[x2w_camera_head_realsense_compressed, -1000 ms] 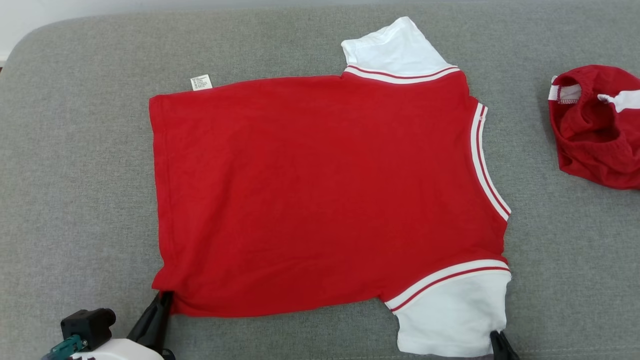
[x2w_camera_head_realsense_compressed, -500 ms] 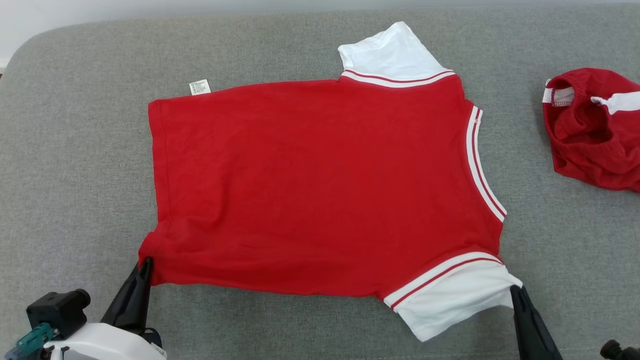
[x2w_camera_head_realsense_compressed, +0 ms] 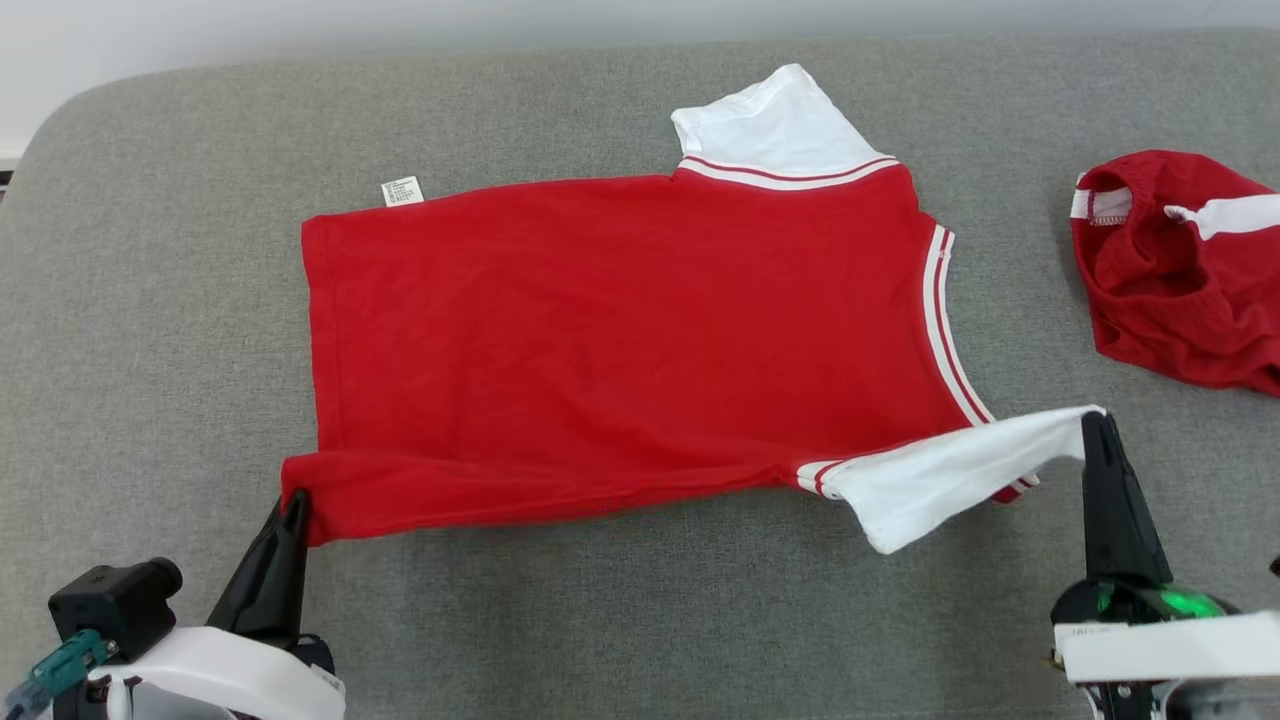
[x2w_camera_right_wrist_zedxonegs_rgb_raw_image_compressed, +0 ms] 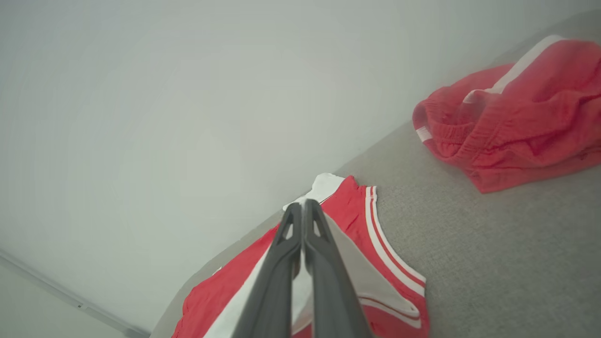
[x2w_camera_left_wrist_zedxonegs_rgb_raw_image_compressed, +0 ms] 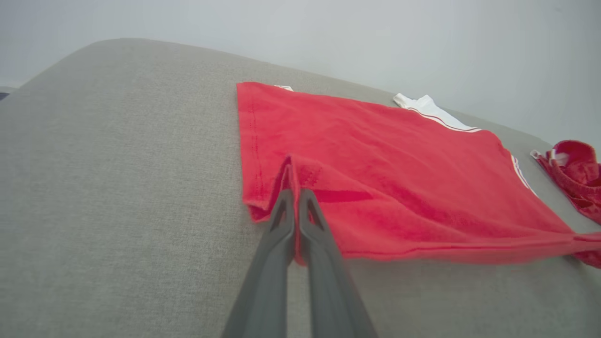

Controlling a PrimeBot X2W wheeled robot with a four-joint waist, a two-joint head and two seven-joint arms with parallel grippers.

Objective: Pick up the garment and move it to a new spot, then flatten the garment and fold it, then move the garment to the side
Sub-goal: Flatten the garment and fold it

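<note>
Garment (x2w_camera_head_realsense_compressed: 620, 330) in closed left gripper (x2w_camera_head_realsense_compressed: 295, 499) and closed right gripper (x2w_camera_head_realsense_compressed: 1093, 420); white tag (x2w_camera_head_realsense_compressed: 402, 190), print apparently unreadable.

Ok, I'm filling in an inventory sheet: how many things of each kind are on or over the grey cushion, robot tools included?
Shirt: 1
Crumpled red garment: 1
Tools: 2, the left tool and the right tool
Total: 4

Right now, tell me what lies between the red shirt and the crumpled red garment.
Bare grey cushion lies between the red shirt and the crumpled garment; see the head view.
</note>
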